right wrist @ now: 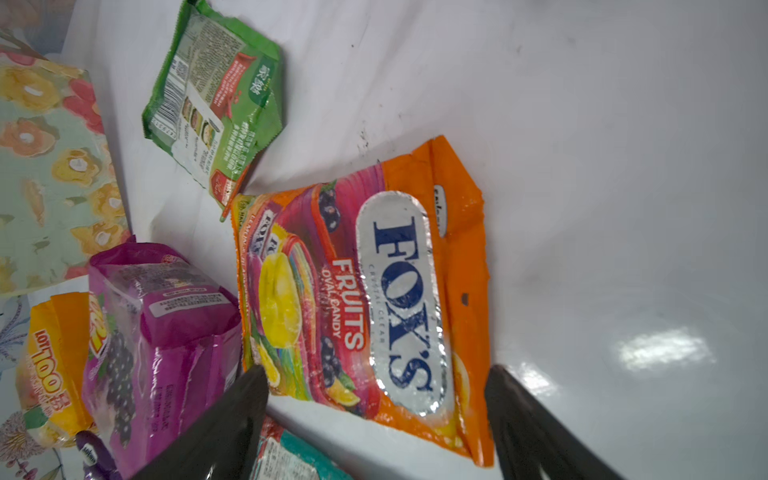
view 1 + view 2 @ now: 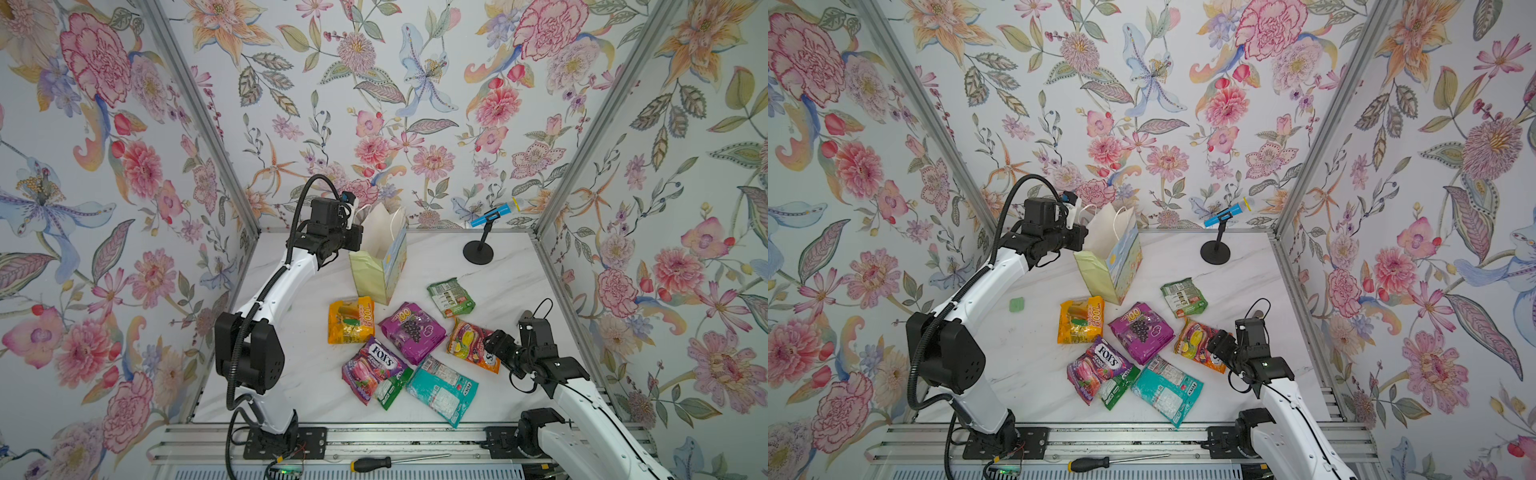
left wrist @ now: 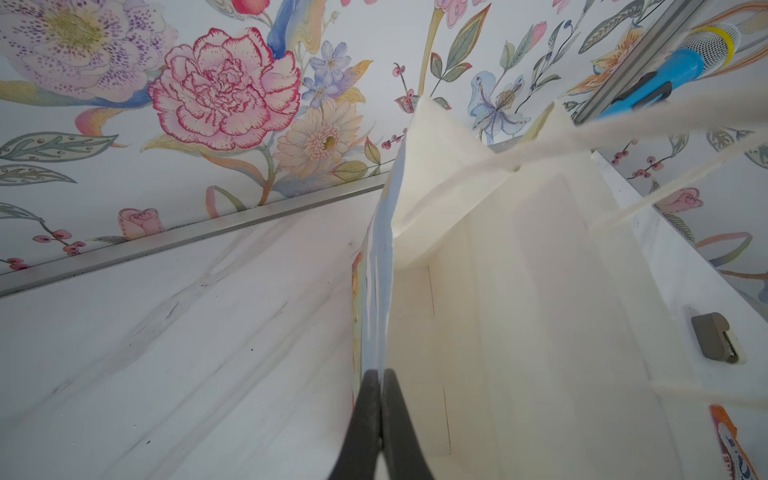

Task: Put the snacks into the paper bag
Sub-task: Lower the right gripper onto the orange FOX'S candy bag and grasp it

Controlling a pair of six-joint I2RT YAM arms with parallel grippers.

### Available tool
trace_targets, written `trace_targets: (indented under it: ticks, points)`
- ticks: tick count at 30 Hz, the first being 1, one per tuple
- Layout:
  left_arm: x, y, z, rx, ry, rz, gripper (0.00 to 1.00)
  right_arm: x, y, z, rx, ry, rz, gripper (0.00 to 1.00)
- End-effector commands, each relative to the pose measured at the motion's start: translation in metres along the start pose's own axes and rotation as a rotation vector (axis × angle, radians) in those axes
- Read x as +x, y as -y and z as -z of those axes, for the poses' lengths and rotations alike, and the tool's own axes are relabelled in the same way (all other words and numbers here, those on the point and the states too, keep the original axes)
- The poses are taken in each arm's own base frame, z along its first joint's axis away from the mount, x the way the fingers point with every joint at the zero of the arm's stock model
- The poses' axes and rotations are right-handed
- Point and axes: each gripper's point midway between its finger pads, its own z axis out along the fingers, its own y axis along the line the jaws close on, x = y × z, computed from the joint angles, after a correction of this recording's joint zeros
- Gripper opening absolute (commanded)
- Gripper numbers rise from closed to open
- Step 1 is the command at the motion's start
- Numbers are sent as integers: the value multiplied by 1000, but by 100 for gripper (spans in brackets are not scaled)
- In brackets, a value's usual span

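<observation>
At back left, L gripper is pinched tight on the paper bag rim. Bag stands upright, mouth open. On the table in front lie the snacks: orange-yellow pkt, purple-red FOX'S pkt touching a small green pkt, purple grape pkt, teal pkt, green pkt further back. R gripper has jaws wide apart, flanking the orange FOX'S pkt, clamping nothing.

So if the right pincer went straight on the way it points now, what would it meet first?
Most likely the glossy orange FOX'S Fruits plastic packet, which lies flat directly ahead of the open right pincer, framed between its fingers. How much gap remains is hard to judge.
</observation>
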Motion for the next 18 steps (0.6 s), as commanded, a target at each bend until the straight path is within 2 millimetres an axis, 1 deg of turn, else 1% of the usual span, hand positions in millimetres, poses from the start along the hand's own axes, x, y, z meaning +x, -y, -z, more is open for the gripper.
trace_targets:
  ticks: [1,6,10,13,15,18]
  points:
    - [-13,1,14,18,52,17,0,18,20,-5,69,-47,-48,83]
    - [-13,1,17,27,65,35,0,27,22,-14,42,-67,-87,81]
    - [-11,1,15,35,61,45,0,31,21,-20,10,-72,-107,78]
    - [-8,1,12,35,50,53,0,32,16,-25,-47,-59,-131,76]
    - [-6,0,11,31,43,58,0,32,11,-28,-103,-46,-160,73]
    - [-5,-2,11,25,43,65,0,35,13,-32,-146,-28,-203,65]
